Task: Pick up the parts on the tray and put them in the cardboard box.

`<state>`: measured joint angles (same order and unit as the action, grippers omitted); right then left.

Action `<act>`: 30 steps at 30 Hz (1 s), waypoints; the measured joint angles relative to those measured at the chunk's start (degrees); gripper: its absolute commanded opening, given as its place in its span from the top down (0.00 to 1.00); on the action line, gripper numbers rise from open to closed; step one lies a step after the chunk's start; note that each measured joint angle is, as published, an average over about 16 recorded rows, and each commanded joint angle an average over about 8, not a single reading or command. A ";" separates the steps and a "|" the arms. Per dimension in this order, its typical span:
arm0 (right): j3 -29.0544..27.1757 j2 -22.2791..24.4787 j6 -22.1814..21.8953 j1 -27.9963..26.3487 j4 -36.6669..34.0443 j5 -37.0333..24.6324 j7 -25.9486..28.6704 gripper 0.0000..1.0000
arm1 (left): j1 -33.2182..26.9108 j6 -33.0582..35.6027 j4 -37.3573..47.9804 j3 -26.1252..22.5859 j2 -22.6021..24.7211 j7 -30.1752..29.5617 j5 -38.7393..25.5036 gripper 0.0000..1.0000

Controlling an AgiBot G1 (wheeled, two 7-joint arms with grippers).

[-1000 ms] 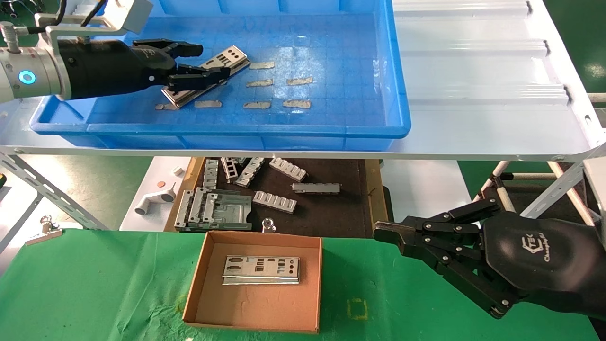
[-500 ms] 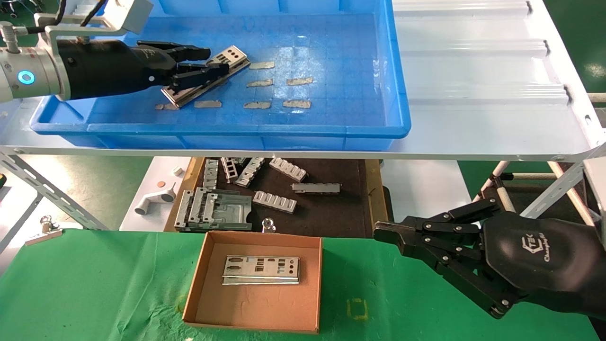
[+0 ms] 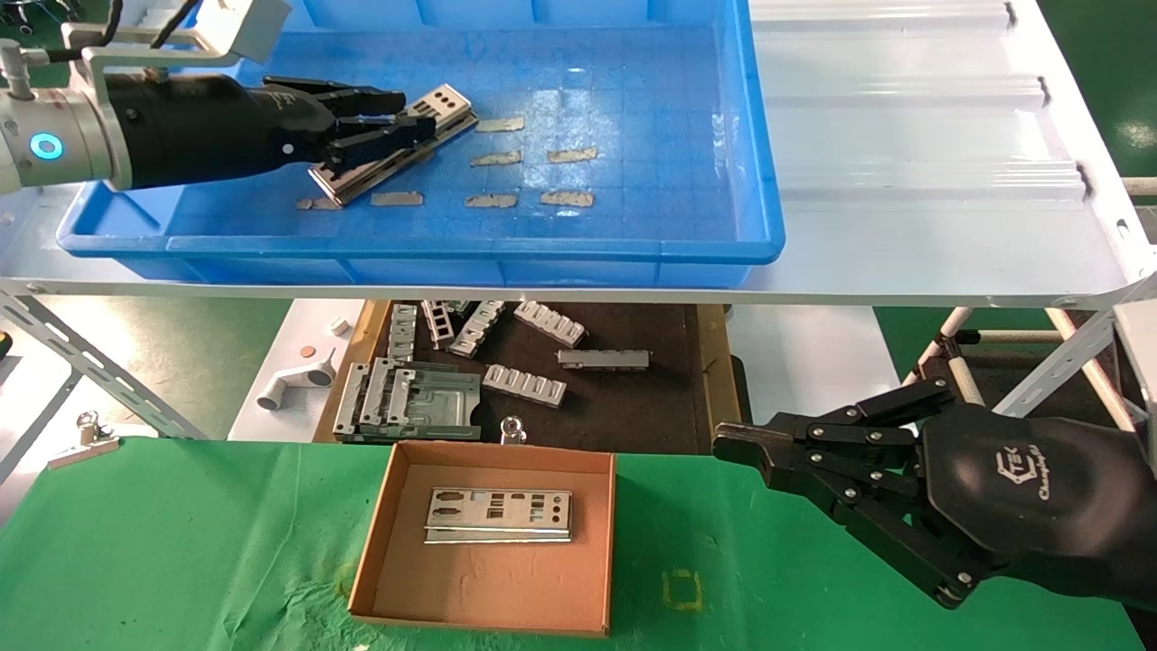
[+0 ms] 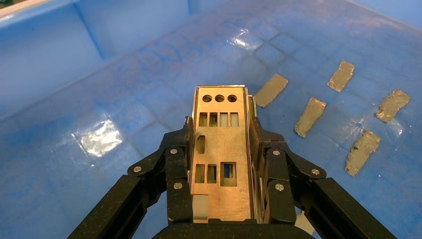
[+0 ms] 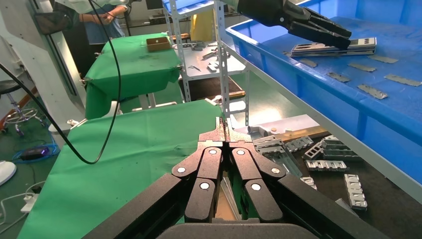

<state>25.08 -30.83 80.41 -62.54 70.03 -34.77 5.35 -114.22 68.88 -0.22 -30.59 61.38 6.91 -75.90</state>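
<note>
A silver punched part (image 3: 445,101) lies slanted on the floor of the blue tray (image 3: 452,246), toward its left side. My left gripper (image 3: 409,119) is shut on the part's long edges. In the left wrist view the part (image 4: 219,107) runs out from between the black fingers (image 4: 178,164) of my left gripper (image 4: 222,127), and layered edges show beside it. Another part (image 3: 499,514) lies flat in the cardboard box (image 3: 394,488) on the green cloth. My right gripper (image 3: 726,444) hovers shut and empty right of the box, and shows shut in its own wrist view (image 5: 225,124).
Several tan tape strips (image 3: 493,201) lie on the tray floor right of the held part. Below the white shelf (image 3: 904,136), a dark mat (image 3: 624,398) carries ribbed grey blocks (image 3: 524,384). A metal clip (image 3: 86,443) sits at the cloth's left edge.
The left gripper's fingers have drawn together onto the part in the tray. The part and the right arm have stayed where they were.
</note>
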 measured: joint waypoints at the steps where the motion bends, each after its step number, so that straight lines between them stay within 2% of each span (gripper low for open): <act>1: 0.00 0.00 0.00 0.00 0.00 0.00 0.00 1.00 | -0.10 0.14 -0.05 0.05 -0.09 0.02 0.08 1.00; 7: 0.00 0.00 0.00 0.00 0.00 0.00 0.00 1.00 | -1.07 3.04 -0.81 0.49 -1.15 0.51 0.73 1.00; 18: 0.00 0.00 0.00 0.00 0.00 0.00 0.00 1.00 | -1.80 17.83 -6.95 0.87 -5.31 3.05 3.31 1.00; 23: 0.00 0.00 0.00 0.00 0.00 0.00 0.00 1.00 | 0.82 22.58 -15.78 -0.64 -8.54 3.03 7.28 1.00; 30: 0.00 0.00 0.00 0.00 0.00 0.00 0.00 1.00 | 7.58 23.20 -34.86 -6.53 -15.33 0.19 16.70 1.00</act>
<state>25.08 -30.83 80.41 -62.54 70.03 -34.77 5.35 -106.64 92.08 -35.08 -37.12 46.05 7.10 -59.19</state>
